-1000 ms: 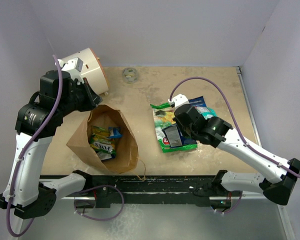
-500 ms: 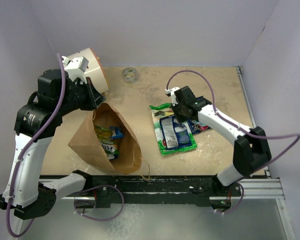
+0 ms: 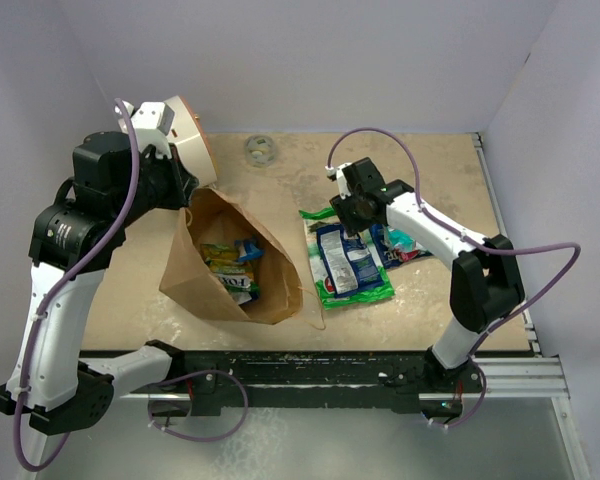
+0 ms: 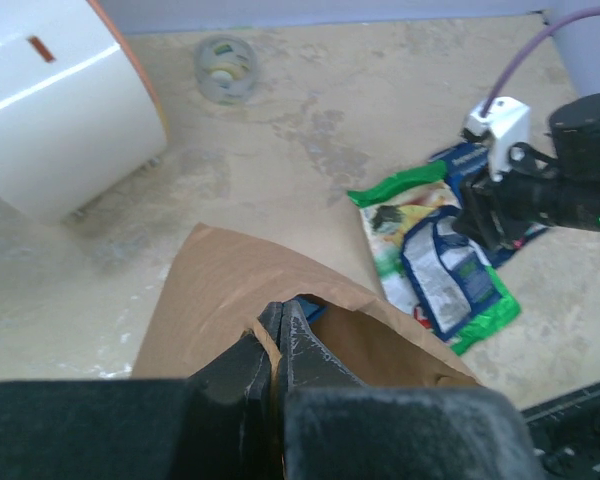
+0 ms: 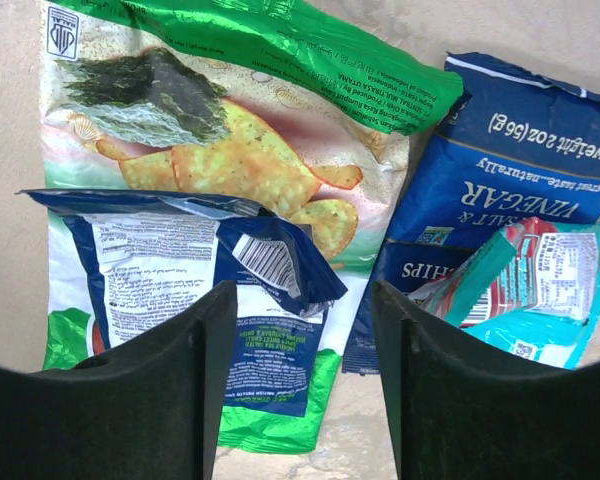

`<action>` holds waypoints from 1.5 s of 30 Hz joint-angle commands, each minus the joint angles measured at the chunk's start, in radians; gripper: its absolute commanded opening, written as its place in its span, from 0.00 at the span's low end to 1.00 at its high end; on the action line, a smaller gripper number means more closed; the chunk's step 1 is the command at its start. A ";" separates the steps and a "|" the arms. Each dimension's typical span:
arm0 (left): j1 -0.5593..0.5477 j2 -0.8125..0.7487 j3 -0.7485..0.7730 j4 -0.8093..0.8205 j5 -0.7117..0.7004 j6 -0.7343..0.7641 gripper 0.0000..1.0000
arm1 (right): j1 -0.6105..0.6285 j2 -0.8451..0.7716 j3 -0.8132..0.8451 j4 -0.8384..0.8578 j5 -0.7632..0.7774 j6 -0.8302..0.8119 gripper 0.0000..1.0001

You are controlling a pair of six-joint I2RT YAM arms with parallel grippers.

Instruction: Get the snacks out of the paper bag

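A brown paper bag point(image 3: 192, 282) is lying open at centre left of the frame, with green-and-yellow and blue snacks point(image 3: 232, 270) showing inside. The left gripper point(image 3: 187, 199) is meeting the bag's upper rim, while the right gripper point(image 3: 356, 222) is hovering over more packets point(image 3: 346, 266) lying just right of the bag. A white cylinder point(image 3: 183, 137) and a grey ring point(image 3: 261, 150) are sitting above the bag.

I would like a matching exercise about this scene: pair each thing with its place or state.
Things:
1. paper bag
2. grey ring
3. green packet
4. white cylinder

Places or states:
a. partly under a blue packet
b. pinched at its rim by the left fingers
c. at the far edge, apart from the rest
d. far left, behind the bag

Pairs: 1-b, 2-c, 3-a, 4-d
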 commanded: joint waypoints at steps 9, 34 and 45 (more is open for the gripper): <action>-0.002 -0.038 -0.005 0.286 -0.168 0.281 0.00 | -0.002 -0.067 0.166 -0.017 -0.062 0.009 0.67; -0.001 -0.133 -0.544 0.397 0.731 -0.041 0.00 | 0.224 -0.283 -0.260 0.517 -0.445 0.220 0.70; -0.001 -0.221 -0.553 0.115 0.639 -0.154 0.00 | 0.343 -0.309 -0.440 0.755 -0.113 0.707 0.68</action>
